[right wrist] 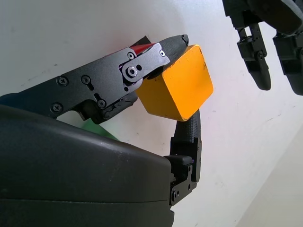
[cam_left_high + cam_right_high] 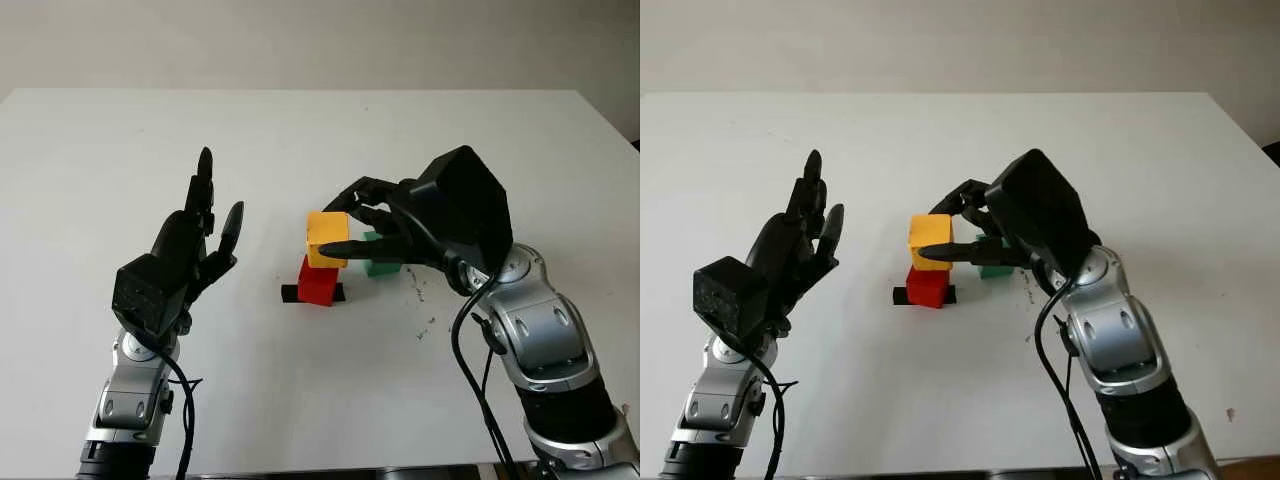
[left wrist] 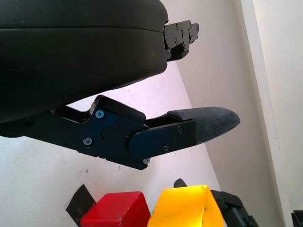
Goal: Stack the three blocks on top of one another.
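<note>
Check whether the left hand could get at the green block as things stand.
Probably not directly: the green block lies beyond the red block and yellow block, and the right hand, gripping the yellow one, hangs over it. The left hand is open, raised left of the stack.

Each forearm is clad in rounded silver-grey segments with dark round joint caps; black cables are looped along both wrists; the left robot hand (image 2: 190, 245) and right robot hand (image 2: 385, 228) are built in matte black with angular shells; small screws are seen on the finger links; ribbed pads (image 3: 208, 124) cover the fingertips.
</note>
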`<state>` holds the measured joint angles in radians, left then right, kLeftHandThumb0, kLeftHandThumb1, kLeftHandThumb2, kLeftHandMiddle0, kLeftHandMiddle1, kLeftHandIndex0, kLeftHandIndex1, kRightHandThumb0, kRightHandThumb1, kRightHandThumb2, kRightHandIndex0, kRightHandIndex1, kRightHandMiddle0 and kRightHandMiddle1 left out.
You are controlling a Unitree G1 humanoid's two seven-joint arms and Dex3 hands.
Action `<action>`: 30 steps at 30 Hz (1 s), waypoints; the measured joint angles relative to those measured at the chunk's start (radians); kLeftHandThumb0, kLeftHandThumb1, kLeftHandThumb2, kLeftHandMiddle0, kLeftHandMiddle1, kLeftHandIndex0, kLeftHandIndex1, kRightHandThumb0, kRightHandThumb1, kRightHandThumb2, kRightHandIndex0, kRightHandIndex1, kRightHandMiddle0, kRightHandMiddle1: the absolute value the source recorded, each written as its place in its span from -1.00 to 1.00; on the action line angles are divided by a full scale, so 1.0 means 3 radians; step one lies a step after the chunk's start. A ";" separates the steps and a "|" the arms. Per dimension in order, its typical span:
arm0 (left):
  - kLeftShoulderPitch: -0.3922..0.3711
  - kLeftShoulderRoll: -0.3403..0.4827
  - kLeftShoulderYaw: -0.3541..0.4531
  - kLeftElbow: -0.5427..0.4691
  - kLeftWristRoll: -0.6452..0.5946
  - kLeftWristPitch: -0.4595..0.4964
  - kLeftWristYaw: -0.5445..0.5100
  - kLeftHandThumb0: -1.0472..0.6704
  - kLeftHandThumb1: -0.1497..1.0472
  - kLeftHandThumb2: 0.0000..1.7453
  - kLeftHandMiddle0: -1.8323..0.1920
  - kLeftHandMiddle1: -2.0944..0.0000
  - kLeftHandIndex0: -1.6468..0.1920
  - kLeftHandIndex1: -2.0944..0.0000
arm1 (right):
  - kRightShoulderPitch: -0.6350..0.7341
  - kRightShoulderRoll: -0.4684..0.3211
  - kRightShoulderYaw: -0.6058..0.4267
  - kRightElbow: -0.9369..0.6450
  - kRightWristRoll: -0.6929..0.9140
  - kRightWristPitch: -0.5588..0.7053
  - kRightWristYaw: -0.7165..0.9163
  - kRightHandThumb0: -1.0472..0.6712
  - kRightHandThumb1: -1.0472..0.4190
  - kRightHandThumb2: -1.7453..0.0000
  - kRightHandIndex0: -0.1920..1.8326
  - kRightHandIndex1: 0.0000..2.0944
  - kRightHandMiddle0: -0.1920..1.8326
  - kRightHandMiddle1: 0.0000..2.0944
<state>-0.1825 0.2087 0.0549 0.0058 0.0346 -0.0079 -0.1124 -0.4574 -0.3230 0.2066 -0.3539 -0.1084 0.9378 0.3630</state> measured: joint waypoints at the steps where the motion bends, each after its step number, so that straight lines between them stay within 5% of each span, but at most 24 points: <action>1: 0.0000 0.0000 0.0000 0.0000 0.0000 -0.0005 0.0000 -0.70 1.00 -0.28 1.00 0.97 1.00 1.00 | 0.0012 0.0023 -0.0003 0.0002 0.0020 -0.0003 -0.0016 -0.33 -0.91 0.94 -0.63 -0.96 -0.57 0.66; 30: 0.0025 0.0001 0.0000 -0.0034 -0.0035 0.0042 -0.0027 -0.67 1.00 -0.29 1.00 1.00 1.00 1.00 | 0.0092 0.0012 0.0183 0.0211 -0.0158 -0.0391 -0.0173 -0.35 -0.90 0.94 -0.61 -0.95 -0.55 0.70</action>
<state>-0.1750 0.2090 0.0549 -0.0044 0.0242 0.0046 -0.1205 -0.4296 -0.3194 0.2614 -0.2905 -0.1558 0.8204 0.3111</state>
